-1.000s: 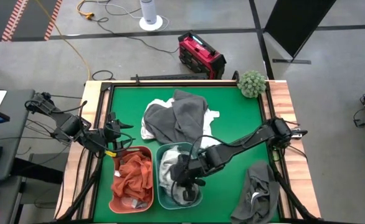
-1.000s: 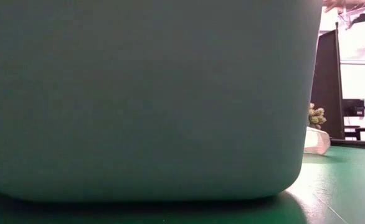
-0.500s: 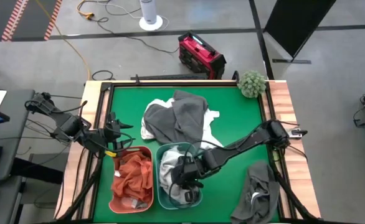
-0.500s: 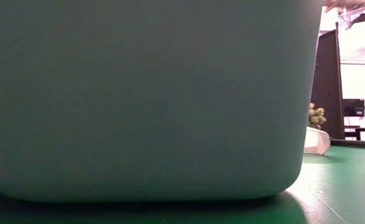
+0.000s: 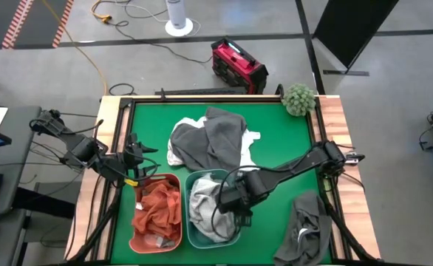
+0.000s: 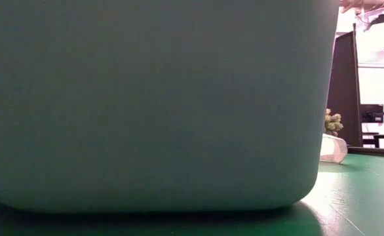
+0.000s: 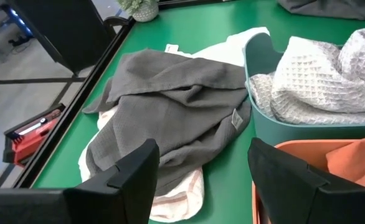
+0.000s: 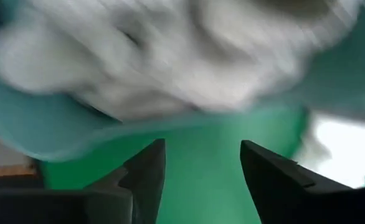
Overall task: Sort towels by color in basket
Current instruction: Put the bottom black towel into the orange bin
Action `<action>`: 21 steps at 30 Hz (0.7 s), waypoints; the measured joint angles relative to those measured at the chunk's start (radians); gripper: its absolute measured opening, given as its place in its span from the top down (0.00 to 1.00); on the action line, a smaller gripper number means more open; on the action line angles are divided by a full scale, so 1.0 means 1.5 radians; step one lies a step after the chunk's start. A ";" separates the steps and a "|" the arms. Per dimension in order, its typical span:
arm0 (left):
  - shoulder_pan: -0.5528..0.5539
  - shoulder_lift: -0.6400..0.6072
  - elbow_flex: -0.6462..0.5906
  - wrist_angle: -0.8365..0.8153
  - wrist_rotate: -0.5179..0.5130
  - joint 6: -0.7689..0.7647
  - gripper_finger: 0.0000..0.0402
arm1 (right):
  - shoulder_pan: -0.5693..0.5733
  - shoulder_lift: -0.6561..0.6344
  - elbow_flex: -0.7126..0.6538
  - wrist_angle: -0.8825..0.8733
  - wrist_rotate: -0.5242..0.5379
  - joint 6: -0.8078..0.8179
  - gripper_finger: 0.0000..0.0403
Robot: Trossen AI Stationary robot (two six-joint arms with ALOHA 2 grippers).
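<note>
My right gripper (image 5: 235, 207) (image 8: 201, 149) is open and empty above the right rim of the teal basket (image 5: 235, 238), which holds light grey towels (image 5: 202, 207) (image 8: 170, 56). My left gripper (image 5: 139, 171) (image 7: 201, 155) is open and empty at the table's left edge, beyond the orange basket (image 5: 137, 240) of rust-orange towels (image 5: 157, 210). A pile of dark grey towels (image 5: 213, 140) (image 7: 170, 106) lies on a white towel (image 5: 252, 140) in the table's middle. Another grey towel (image 5: 309, 225) lies at the near right.
The green potted plant (image 5: 299, 98) (image 6: 333, 122) sits at the far right corner. The teal basket's wall (image 6: 146, 105) fills the low view. The two baskets stand side by side at the near edge. Bare green mat (image 5: 275, 210) shows between the teal basket and the near-right towel.
My right gripper has moved out over the teal basket's right rim and drawn back a little toward the table's right and far side. The light grey towels stay in the basket.
</note>
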 joint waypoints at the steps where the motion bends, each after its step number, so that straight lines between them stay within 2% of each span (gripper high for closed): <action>1: 0.000 0.000 0.000 0.000 0.002 -0.001 0.41 | 0.000 0.000 0.000 -0.035 0.013 0.012 0.41; 4: 0.000 0.000 0.000 -0.006 0.019 -0.015 0.41 | 0.002 0.001 -0.008 -0.141 0.008 0.062 0.42; 6: 0.000 0.000 0.000 -0.011 0.028 -0.021 0.41 | 0.006 0.001 -0.025 -0.185 -0.039 0.099 0.43; 9: 0.000 0.000 0.000 -0.018 0.032 -0.023 0.41 | 0.022 -0.001 -0.054 -0.174 -0.158 0.164 0.45; 13: 0.000 0.000 0.000 -0.019 0.032 -0.023 0.41 | 0.055 -0.003 -0.090 -0.180 -0.272 0.257 0.47; 21: 0.000 0.000 0.000 -0.019 0.032 -0.029 0.41 | 0.147 -0.001 -0.146 -0.178 -0.369 0.333 0.47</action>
